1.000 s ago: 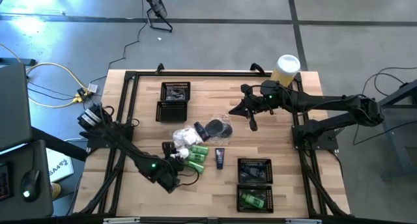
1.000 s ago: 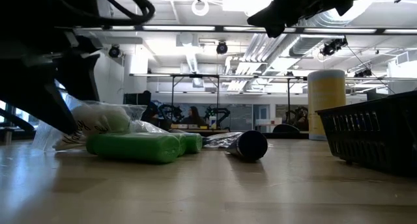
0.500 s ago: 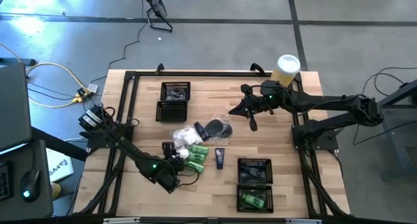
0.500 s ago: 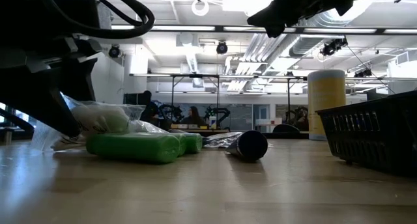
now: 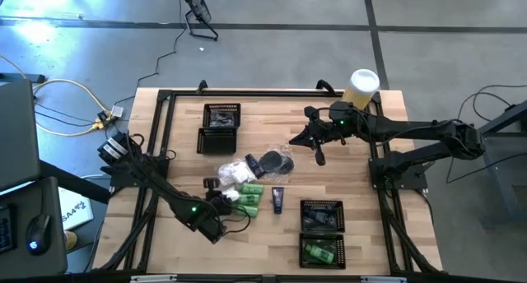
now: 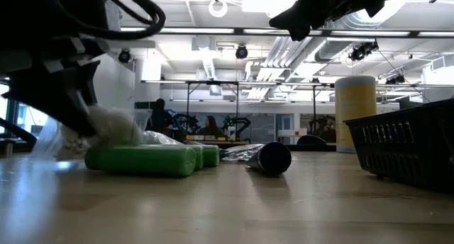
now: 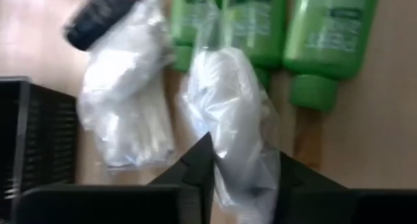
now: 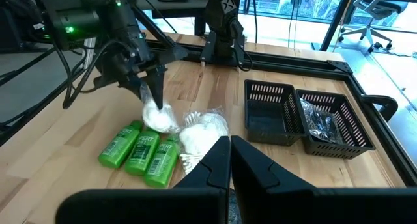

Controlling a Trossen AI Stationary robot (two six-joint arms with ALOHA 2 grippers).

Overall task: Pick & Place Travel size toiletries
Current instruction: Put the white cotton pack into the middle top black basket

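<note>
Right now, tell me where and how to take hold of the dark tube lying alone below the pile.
Grip the dark tube across its middle, coming straight down from above. It lies flat on the table, long axis running toward the near edge, with bare wood on both long sides, so the fingers should close across its width. The green bottles sit close on one side, so a narrow opening seems wise.

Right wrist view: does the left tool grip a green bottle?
No. The left tool pinches a white crinkly packet, while three green bottles lie on the table.
</note>
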